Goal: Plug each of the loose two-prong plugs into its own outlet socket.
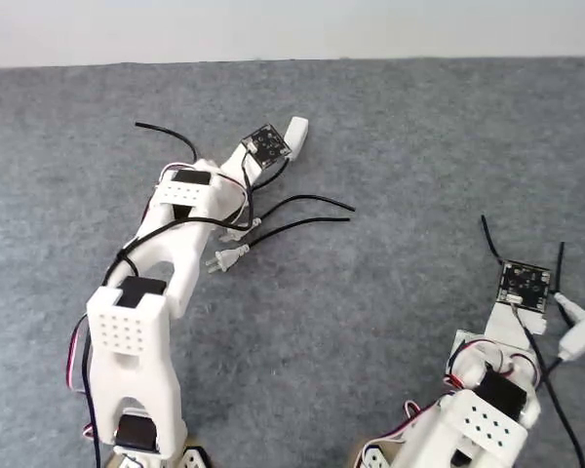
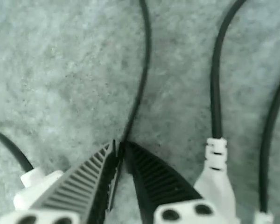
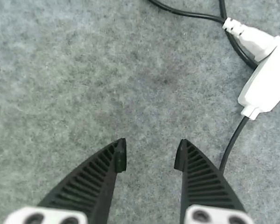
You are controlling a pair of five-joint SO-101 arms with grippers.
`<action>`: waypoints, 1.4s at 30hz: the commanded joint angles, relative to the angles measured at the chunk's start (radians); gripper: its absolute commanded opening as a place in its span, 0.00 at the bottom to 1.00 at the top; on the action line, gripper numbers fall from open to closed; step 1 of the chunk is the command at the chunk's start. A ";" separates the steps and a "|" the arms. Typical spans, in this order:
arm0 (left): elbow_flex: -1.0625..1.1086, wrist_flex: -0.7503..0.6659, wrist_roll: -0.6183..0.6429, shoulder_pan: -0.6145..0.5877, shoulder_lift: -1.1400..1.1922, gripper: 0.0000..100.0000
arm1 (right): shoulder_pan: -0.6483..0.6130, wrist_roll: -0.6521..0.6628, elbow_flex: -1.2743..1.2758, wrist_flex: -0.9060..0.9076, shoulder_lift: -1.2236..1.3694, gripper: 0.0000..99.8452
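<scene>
left claw (image 2: 122, 148) — pinching black cord (image 2: 141, 88) | right claw (image 3: 149, 156) — partly open

The left arm (image 1: 171, 244) stretched forward, left hand (image 2: 122, 148) pinched on a cord (image 2: 142, 79); the right arm (image 1: 487, 414) sat folded back, right hand (image 3: 149, 156) open.
</scene>
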 commanded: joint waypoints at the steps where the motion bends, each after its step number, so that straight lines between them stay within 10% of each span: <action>1: -0.039 -0.005 -0.003 -0.005 0.002 0.01 | -0.008 0.014 -0.009 -0.018 -0.012 0.18; 24: -0.150 0.535 -0.003 0.002 -0.296 0.01 | -0.008 0.014 -0.005 -0.047 -0.010 0.18; 42: -0.036 0.927 0.115 0.226 -0.839 0.01 | -0.007 0.014 0.025 -0.091 -0.010 0.18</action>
